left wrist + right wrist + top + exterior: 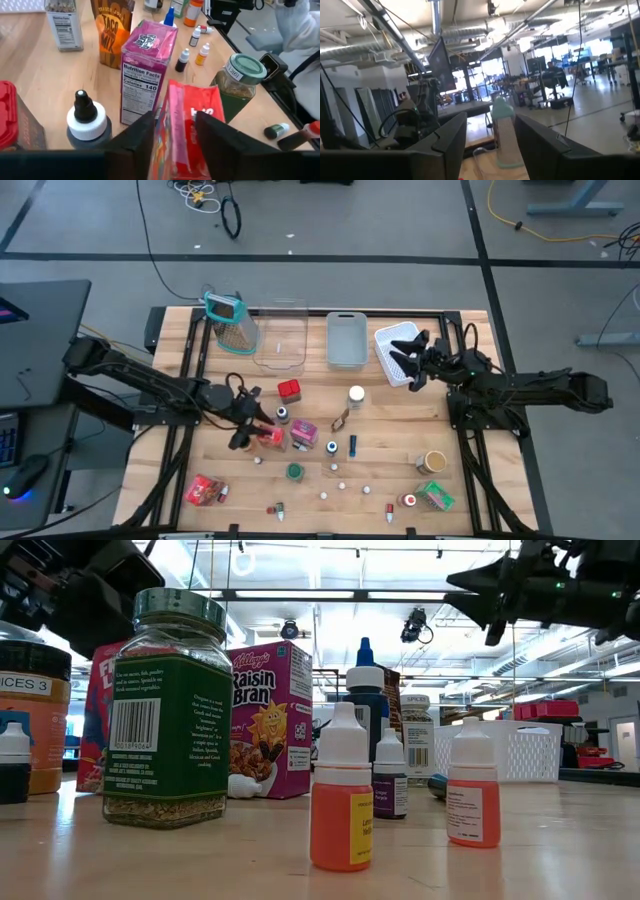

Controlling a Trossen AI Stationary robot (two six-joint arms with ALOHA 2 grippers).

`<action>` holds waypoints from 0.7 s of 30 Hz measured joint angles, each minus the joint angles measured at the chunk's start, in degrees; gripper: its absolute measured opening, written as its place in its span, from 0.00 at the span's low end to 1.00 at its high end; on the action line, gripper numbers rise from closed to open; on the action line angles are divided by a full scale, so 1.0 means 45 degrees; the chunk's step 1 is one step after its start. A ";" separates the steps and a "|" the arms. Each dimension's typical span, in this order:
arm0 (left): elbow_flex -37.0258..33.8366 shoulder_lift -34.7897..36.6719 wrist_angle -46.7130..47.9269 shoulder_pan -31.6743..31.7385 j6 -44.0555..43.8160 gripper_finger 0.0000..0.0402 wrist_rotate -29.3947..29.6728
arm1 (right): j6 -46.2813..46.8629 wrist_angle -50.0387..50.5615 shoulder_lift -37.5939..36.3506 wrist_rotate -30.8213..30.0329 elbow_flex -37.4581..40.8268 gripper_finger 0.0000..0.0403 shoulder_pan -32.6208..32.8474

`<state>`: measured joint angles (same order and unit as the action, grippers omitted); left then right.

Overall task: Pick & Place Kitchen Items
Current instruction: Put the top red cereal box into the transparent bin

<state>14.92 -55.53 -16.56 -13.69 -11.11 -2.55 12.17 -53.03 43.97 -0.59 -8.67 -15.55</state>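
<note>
Left hand (172, 135) straddles the red packet (186, 127) standing mid-tabletop (400, 430) beside the pink box (145, 75), fingers (135, 145) close on both faces though I cannot confirm firm contact; I judge this soft packet may buckle, slip, or topple the dark-capped bottle (86, 122).

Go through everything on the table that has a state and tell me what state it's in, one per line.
Left gripper: fingers either side of the red packet.
Right gripper: above the white bin, carrying nothing visible.
Green-lidded jar: upright, lid on.
Raisin Bran box: standing upright.
Orange dropper bottles: upright, capped.
</note>
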 joint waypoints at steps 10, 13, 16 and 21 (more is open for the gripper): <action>-0.0024 0.0277 -0.0133 -0.0004 -0.0129 0.03 -0.0712 | -0.0201 -0.0415 0.0000 -0.0765 0.0000 0.44 -0.0005; 0.0317 0.0635 -0.0215 -0.0010 -0.0340 0.03 -0.0654 | -0.0206 -0.0410 0.0000 -0.0880 0.0000 0.44 -0.0005; 0.1000 0.0869 -0.0129 -0.0007 -0.0158 0.02 -0.0799 | -0.0235 -0.0410 0.0000 -0.0874 0.0000 0.44 -0.0005; 0.2749 0.0962 0.0378 -0.0010 -0.0182 0.03 -0.1841 | -0.0230 -0.0410 0.0000 -0.0872 0.0000 0.44 -0.0005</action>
<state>27.29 -51.20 -14.86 -13.74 -11.93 -10.83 11.14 -54.87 43.97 -4.51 -8.67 -15.57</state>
